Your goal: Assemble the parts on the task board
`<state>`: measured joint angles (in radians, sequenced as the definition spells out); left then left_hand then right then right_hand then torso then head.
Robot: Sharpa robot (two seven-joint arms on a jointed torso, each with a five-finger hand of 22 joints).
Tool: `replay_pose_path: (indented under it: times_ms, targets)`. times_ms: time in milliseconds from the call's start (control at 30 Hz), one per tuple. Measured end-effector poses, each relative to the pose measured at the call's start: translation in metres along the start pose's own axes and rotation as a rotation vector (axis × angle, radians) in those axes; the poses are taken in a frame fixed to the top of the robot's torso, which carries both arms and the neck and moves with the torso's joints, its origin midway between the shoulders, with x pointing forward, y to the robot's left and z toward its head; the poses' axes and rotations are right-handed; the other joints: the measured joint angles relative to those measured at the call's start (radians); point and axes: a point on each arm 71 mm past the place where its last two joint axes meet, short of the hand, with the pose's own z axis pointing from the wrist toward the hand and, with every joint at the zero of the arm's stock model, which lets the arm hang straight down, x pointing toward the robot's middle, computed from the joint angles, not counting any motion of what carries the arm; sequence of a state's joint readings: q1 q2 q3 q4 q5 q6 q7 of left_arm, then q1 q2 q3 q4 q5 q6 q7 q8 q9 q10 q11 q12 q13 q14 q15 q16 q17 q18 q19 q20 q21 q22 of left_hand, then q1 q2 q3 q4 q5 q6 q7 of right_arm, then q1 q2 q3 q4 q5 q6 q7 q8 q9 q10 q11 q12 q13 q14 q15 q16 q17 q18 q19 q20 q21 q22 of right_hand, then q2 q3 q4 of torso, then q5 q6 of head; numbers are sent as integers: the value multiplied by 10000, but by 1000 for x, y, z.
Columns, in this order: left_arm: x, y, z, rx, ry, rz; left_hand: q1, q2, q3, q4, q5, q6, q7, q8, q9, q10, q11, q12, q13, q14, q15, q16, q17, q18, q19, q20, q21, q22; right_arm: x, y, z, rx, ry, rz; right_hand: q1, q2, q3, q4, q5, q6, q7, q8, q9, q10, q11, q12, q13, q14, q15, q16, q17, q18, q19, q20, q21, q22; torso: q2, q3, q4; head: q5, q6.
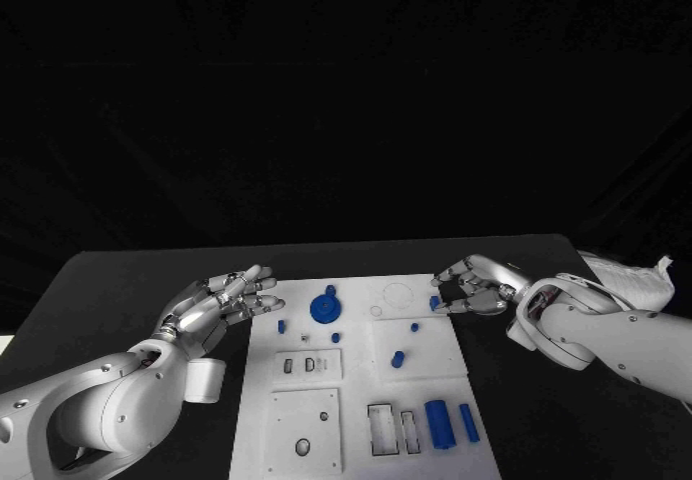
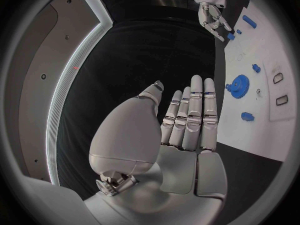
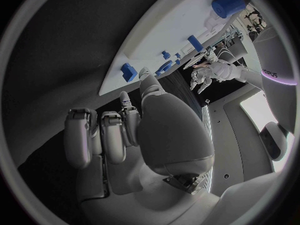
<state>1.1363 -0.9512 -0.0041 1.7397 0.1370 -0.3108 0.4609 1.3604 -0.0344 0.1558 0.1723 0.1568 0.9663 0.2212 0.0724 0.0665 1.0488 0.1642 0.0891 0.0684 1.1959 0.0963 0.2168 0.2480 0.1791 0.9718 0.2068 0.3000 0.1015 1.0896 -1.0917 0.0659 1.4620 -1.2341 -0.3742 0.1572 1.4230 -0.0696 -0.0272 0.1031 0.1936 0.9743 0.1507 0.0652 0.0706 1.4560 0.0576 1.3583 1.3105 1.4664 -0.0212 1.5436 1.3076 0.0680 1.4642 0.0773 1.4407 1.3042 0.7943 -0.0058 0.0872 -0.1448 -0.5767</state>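
The white task board [image 1: 361, 400] lies in the middle of the black table. A blue gear [image 1: 326, 307] stands near its far left part, with small blue pegs [image 1: 398, 358] scattered around it. Two blue cylinders [image 1: 437, 423] lie at the near right. My left hand [image 1: 219, 305] hovers flat at the board's left edge, fingers spread and holding nothing. My right hand [image 1: 470, 287] sits at the far right edge, fingers bent, its thumb tip [image 3: 145, 76] beside a small blue piece [image 1: 434, 302]. That piece [image 3: 129, 71] lies on the board [image 3: 156, 40], not pinched.
Rectangular slots [image 1: 392, 430] and a square plate with a hole [image 1: 306, 430] are at the board's near end. A round recess [image 1: 398, 294] sits at the far right. Bare black table [image 1: 116, 300] surrounds the board on both sides.
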Motion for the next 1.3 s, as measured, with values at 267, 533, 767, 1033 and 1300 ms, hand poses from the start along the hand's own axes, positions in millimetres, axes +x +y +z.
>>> replay_pose_path:
  times_ms: [267,533,767,1033,1300]
  targets:
    - [0,0,0,1,-1,-3,0,0,0,0,0,0,0,0,0,0,0,0,0,0,0,0,-1,0,0,0,0,0,6,-2,4,51,103,38,133,133,97,-96,-8,69,-61,0,15,-1,1,70,21,0,1,0,-1,2,0,0,38,33,1,-11,0,48,-43]
    - [0,0,0,0,-6,-2,0,0,0,0,0,0,0,0,0,0,0,0,0,0,0,0,8,1,0,0,0,1,9,-2,6,44,191,71,220,360,268,-229,-197,428,-103,82,55,41,-41,177,42,1,1,0,-1,2,0,-1,78,32,1,-11,-12,66,-61]
    - [0,0,0,0,-9,-1,0,0,0,0,0,0,0,0,0,0,0,0,0,0,0,0,7,0,0,0,0,1,10,-2,7,54,256,80,285,503,444,-301,-238,730,-186,164,74,56,-56,221,423,1,1,38,-2,4,0,-1,78,32,0,-11,-13,53,-73]
    - [0,0,0,-3,-10,-1,0,0,0,0,0,0,0,0,0,0,0,0,0,0,0,0,6,1,0,0,0,2,11,-2,7,33,321,99,273,596,598,-342,-238,1001,-258,195,81,57,-57,242,710,-30,-41,38,-3,3,0,-1,117,40,0,-12,-12,41,-73]
    - [0,0,0,-6,-10,-1,0,0,0,0,0,0,0,0,0,0,0,0,0,0,0,0,5,0,0,0,0,-8,12,-1,8,12,383,120,273,595,708,-398,-262,1131,-306,234,90,21,-95,269,710,4,-75,38,0,4,21,-22,155,39,-1,-17,-8,29,-102]
